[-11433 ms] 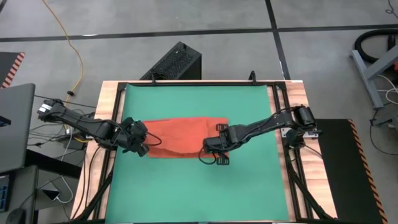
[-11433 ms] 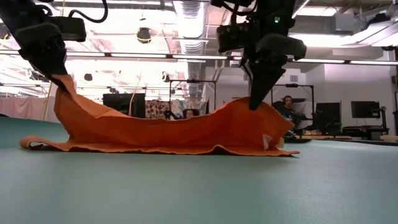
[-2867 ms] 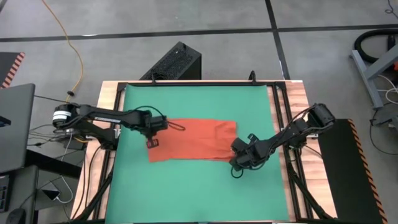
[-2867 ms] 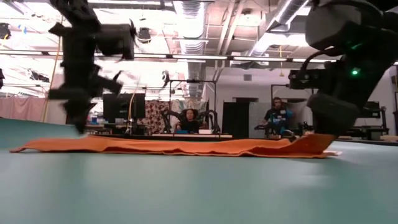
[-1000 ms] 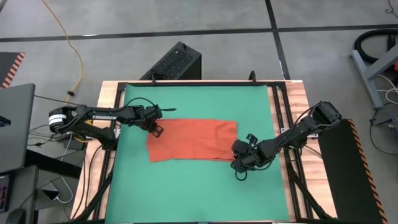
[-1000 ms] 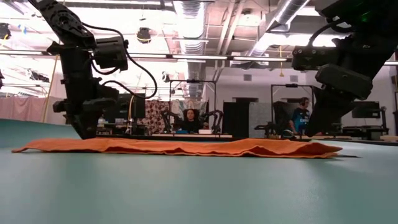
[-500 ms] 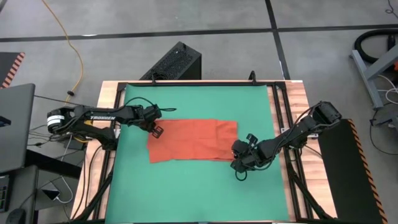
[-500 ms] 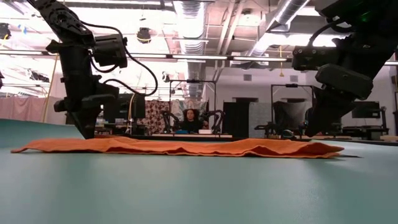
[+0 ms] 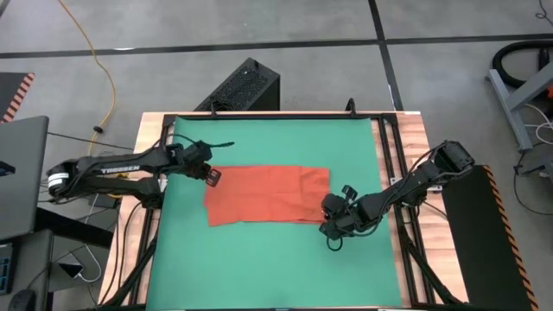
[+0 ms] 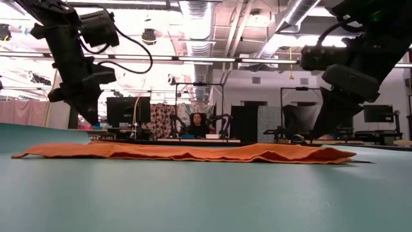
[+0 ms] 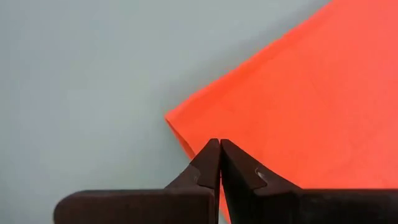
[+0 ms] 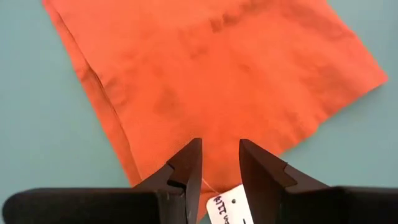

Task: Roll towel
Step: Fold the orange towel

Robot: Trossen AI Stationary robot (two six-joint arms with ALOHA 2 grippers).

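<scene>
The orange-red towel (image 9: 268, 194) lies spread flat on the green mat (image 9: 276, 138). In the low view it shows as a low rumpled strip (image 10: 193, 153). My left gripper (image 9: 212, 176) hangs shut and empty just above the towel's far left corner (image 11: 171, 118), its tips (image 10: 89, 119) clear of the cloth. My right gripper (image 9: 327, 229) stands open over the towel's near right corner, beside the small white tag (image 12: 227, 208). Orange cloth (image 12: 217, 68) shows through the gap between its fingers. Whether it touches the cloth I cannot tell.
A black frame (image 9: 390, 173) borders the mat. A black box (image 9: 246, 86) sits on the floor beyond the far edge, and a laptop (image 9: 17, 173) stands off the left side. A person (image 10: 194, 122) sits in the room behind. Bare mat lies near and far of the towel.
My left gripper has risen from the towel's far left corner and drawn back a little toward the table's left edge, tipping as it went. The towel has been laid down flat. My right gripper has come lower, turned and opened a little.
</scene>
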